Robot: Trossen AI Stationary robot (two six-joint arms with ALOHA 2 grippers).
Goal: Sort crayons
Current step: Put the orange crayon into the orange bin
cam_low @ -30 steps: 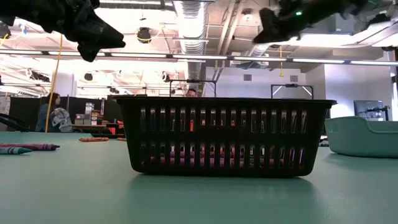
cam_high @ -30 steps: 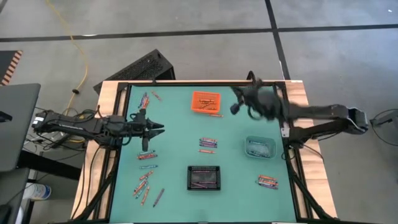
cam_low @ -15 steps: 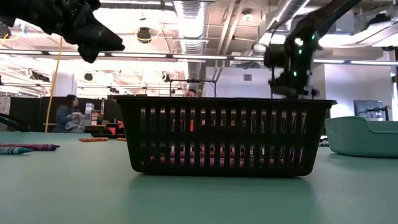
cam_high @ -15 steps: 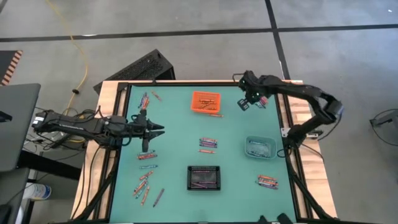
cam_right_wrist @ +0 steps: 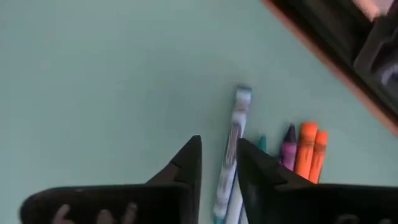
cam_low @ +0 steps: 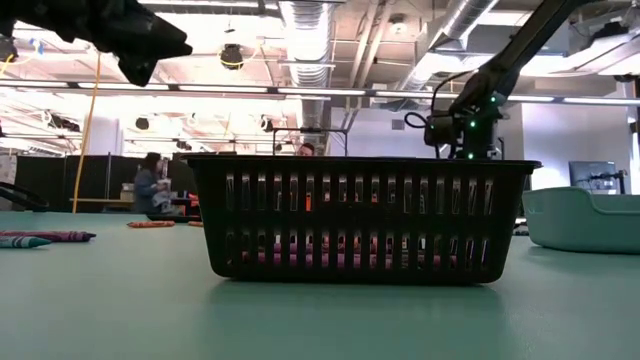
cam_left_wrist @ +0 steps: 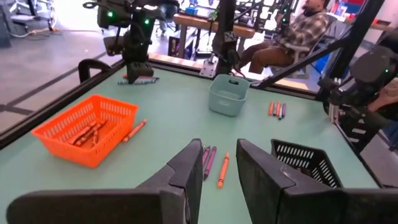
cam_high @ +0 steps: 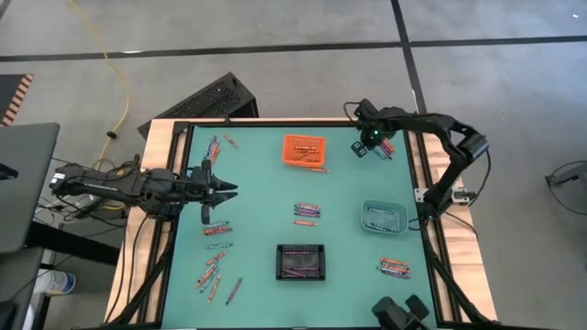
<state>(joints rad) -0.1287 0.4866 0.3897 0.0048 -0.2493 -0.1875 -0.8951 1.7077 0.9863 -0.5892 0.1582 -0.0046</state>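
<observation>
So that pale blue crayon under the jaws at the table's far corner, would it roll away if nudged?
Probably. The blue crayon looks thin and round, lying flat on the smooth table, so a sideways nudge could roll it. It looks stiff and light, and its paper wrap may help the right gripper hold it.

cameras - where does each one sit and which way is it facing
High: overhead, straight down; both arms, table.
Low: table height, level past the black bin; arms above.
Left wrist: past the left gripper toward the orange bin.
Right wrist: down past the right gripper at crayons.
Shared: high and left wrist both show the teal bin.
</observation>
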